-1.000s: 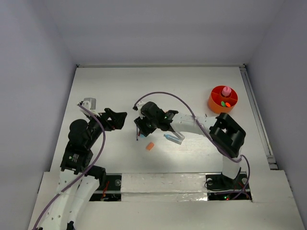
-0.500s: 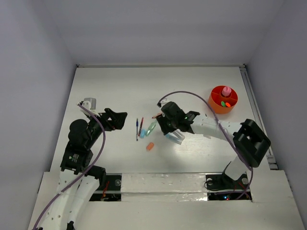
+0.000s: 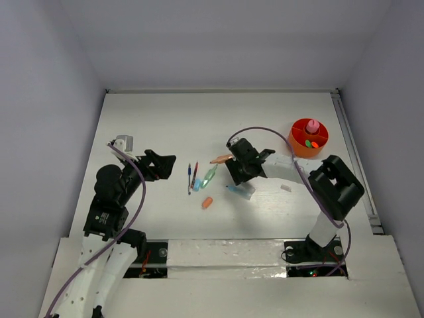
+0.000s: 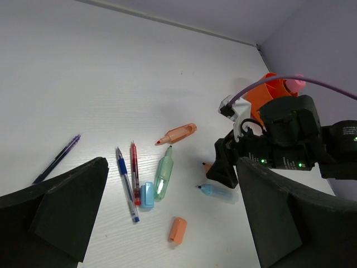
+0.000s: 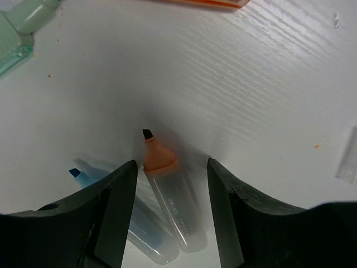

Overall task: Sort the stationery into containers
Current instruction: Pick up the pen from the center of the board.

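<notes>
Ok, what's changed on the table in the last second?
The right arm swung right, off the pens and green highlighter it had covered. The right fingers now stand open astride a clear orange-tipped highlighter lying flat, not gripping it. Nothing was picked up or let go. The left fingers, wide open, the orange cap and the orange holder stayed put.

On the white table (image 3: 265,112), the right gripper (image 3: 236,179) hangs just above a pale blue highlighter (image 3: 241,191). An orange marker (image 3: 221,159), a green highlighter (image 3: 210,175), a red pen (image 3: 195,172) and a blue pen (image 3: 189,179) lie to its left. The orange holder (image 3: 295,142) sits near the right edge.
</notes>
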`<state>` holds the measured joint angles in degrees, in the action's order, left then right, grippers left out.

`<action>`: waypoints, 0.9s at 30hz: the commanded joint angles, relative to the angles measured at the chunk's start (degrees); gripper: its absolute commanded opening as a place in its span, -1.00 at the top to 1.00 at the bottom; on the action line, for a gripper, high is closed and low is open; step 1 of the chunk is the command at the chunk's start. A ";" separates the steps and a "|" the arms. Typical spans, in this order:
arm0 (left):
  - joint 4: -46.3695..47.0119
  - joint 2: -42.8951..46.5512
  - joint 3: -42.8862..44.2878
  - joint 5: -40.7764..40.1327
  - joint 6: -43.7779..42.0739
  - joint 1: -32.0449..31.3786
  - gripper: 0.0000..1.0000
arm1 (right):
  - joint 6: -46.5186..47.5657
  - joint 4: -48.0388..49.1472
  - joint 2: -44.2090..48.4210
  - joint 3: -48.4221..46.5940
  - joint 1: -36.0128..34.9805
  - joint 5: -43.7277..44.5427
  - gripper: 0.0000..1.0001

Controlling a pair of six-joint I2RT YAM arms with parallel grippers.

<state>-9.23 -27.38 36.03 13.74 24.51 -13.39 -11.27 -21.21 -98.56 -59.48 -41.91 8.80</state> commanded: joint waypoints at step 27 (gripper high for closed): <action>11.16 -7.69 -3.25 18.69 1.68 -0.85 -0.42 | -9.27 25.90 15.94 -5.82 -7.30 2.36 0.67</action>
<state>-2.37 -34.74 33.56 28.84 26.02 -13.93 -14.22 -10.20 -84.18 -63.86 -44.53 13.82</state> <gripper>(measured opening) 0.725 0.330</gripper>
